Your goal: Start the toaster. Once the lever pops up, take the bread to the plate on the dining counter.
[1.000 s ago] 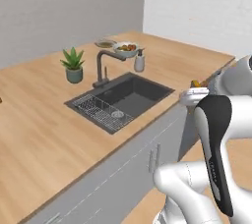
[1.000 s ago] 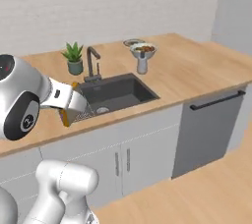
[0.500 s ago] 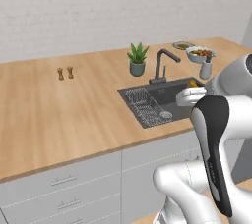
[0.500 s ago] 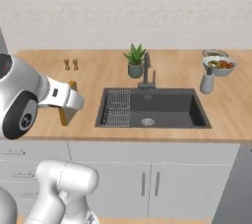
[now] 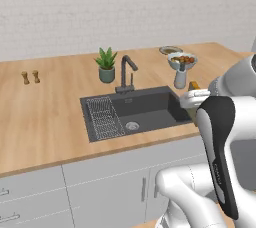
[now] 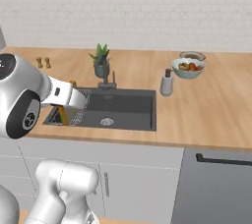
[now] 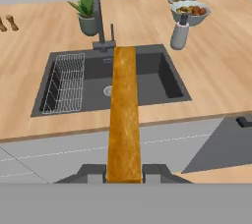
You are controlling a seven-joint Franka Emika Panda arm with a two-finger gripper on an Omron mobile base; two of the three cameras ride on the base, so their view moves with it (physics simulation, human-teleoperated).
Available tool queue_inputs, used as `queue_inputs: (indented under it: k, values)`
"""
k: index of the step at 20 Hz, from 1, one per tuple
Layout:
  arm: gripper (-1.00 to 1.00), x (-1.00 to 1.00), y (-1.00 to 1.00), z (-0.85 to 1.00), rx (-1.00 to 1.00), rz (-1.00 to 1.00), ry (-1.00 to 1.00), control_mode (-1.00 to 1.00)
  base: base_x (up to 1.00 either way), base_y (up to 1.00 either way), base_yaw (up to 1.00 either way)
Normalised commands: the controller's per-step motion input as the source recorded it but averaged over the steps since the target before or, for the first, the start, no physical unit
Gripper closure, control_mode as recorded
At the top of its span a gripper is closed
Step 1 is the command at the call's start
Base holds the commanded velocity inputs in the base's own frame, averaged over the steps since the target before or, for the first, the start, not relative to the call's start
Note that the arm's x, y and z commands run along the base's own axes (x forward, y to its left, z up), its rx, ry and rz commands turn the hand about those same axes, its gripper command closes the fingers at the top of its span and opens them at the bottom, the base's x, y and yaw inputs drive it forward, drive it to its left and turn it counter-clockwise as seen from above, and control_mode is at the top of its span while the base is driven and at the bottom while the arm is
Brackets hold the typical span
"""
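Item: bread (image 7: pixel 124 115) in transit, clamped edge-on between the finger tips of the gripper (image 7: pixel 124 173).

Change: across the last second both base views swing from an oblique look along the worktop to a near head-on look at the sink (image 5: pixel 135 112), so the base is turning or driving; the fixtures themselves do not move. Significance: judged as the carry stage, toasting apparently done. Location: slice held out in front of the cabinet fronts, short of the sink; in the right base view only an orange corner (image 6: pixel 64 115) shows under the hand. Beyond the fruit bowl (image 7: pixel 189 13) sits a plate (image 5: pixel 170 50), half hidden, centre colour unclear. Toaster and dining counter: whereabouts cannot be told.
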Motion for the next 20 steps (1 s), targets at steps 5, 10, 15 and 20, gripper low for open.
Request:
queue_inputs:
  k: [5,10,15,20]
  values:
    - [1.0,0.0,0.0,0.0,0.0,0.0,0.0,1.0,0.2,-1.0,0.1]
    - [1.0,0.0,0.0,0.0,0.0,0.0,0.0,1.0,0.23,-1.0,0.05]
    - [1.0,0.0,0.0,0.0,0.0,0.0,0.0,1.0,0.27,-1.0,0.03]
    - [1.0,0.0,0.0,0.0,0.0,0.0,0.0,1.0,0.31,-1.0,0.0]
